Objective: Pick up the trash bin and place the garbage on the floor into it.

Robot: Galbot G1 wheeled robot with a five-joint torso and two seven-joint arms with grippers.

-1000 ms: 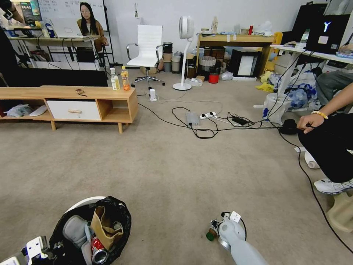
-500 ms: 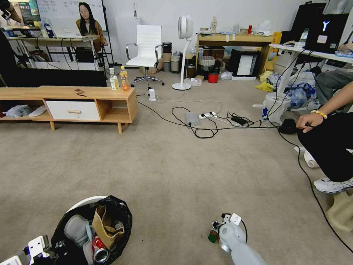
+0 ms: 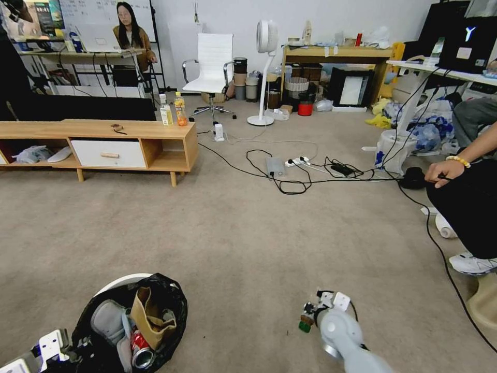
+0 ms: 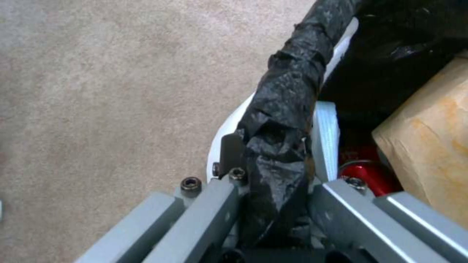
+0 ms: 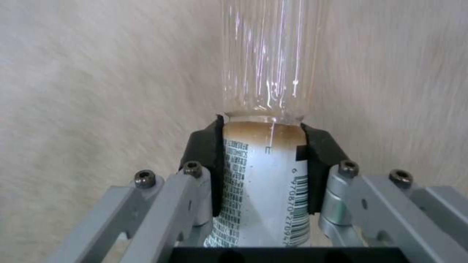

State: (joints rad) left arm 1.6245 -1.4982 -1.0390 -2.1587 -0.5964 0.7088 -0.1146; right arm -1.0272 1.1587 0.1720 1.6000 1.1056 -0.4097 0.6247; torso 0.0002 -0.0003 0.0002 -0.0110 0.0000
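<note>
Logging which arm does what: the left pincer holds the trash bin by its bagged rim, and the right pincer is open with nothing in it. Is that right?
Not quite. The left pincer does clamp the trash bin by its bagged rim. But the right pincer is not open and idle: the right wrist view shows its pads shut on a small clear bottle with a white label.
</note>
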